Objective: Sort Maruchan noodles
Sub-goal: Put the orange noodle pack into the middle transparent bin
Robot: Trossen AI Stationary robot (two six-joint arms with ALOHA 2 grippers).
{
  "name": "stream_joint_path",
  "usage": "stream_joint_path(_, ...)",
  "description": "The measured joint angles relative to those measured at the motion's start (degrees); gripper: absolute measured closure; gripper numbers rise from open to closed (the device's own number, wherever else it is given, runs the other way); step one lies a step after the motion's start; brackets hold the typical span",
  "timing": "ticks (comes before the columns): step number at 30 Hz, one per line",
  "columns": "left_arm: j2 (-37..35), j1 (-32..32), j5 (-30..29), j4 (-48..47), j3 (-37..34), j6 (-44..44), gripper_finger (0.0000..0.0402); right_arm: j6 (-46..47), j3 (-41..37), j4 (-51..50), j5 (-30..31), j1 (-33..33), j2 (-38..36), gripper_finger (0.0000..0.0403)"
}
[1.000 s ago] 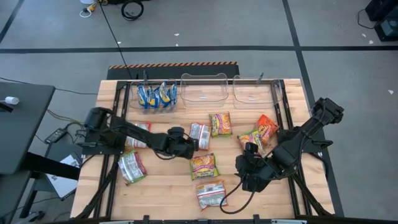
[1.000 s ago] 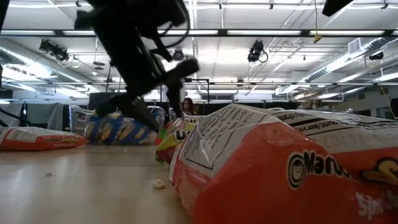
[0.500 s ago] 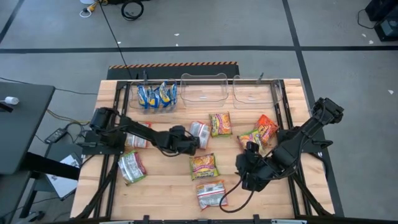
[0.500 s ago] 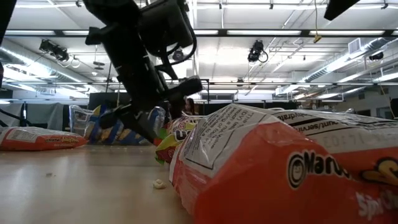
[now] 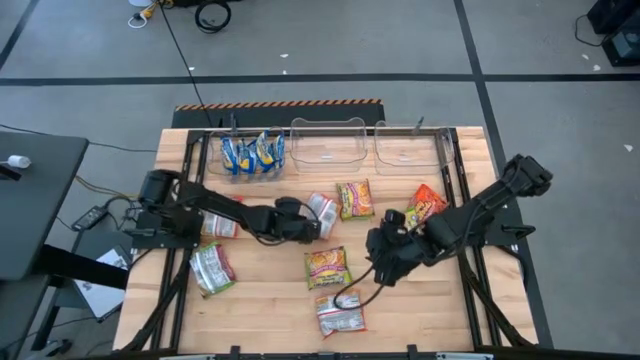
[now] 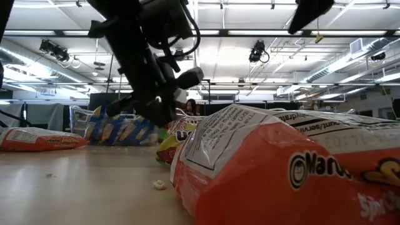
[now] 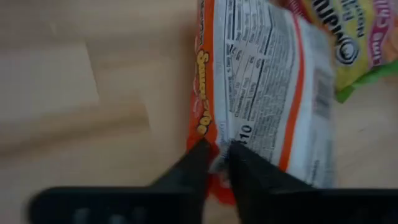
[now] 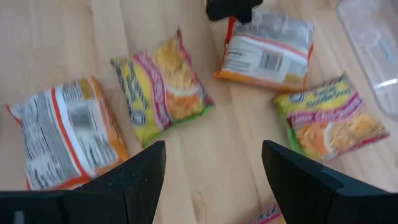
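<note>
Fingers of my left gripper pinch the edge of an orange-red ramen packet lying back-up on the bench, just beside a yellow-green packet. My right gripper hovers spread above the bench.

Counted on table: 4 orange-red pkts, one in left claw; 2 yellow-green pkts beside claw; approx. 3 blue pkts beyond; 3 clear bins.
</note>
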Motion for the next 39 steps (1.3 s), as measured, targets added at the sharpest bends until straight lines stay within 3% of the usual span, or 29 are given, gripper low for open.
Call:
stream_joint_path(2, -1.97, 0.66, -0.24, -0.6, -0.03, 6.01, 0.0387, -1.51, 0.04, 0.97, 0.04, -1.16, -1.5, 0.0133)
stream_joint_path(7, -10.95, 2.26, -0.66, -0.71, -0.02, 23.57, 0.0389, -5.13, 0.05, 4.13, 0.62, -4.49, -5.93, 0.0133)
stream_joint_path(12, -20.87, 4.81, 0.1, -0.45, 2.12, 52.45, 0.0395, -13.28, 0.09, 9.7, 4.51, -7.97, -10.35, 0.0133)
stream_joint_path(17, -26.69, 8.43, 11.48, -1.64, 6.56, 82.17, 0.0397, -27.33, 0.45, 19.81, 2.5, -13.62, -11.74, 0.0133)
stream_joint_path(20, -27.44, 9.93, 13.61, -6.91, 10.19, 93.46, 0.0397, -32.43, 5.16, 19.85, 0.02, -17.41, -9.46, 0.0128)
stream_joint_path(23, -27.45, 11.06, 14.79, -10.74, 12.71, 102.34, 0.0397, -37.93, 10.49, 18.9, -0.62, -20.5, -5.9, 0.0117)
stream_joint_path(27, -27.45, 11.63, 14.12, -10.49, 13.34, 109.87, 0.0397, -40.4, 15.14, 18.86, -7.46, -25.54, -1.04, 0.0099)
stream_joint_path(34, -27.43, 11.77, 13.24, -7.52, 13.39, 118.59, 0.0395, -35.41, 16.57, 18.39, -12.2, -31.8, 5.03, 0.0087)
stream_joint_path(39, -27.43, 11.82, 12.05, -4.86, 13.41, 122.56, 0.0394, -31.06, 16.59, 18.36, -19.81, -34.27, 7.84, 0.01)
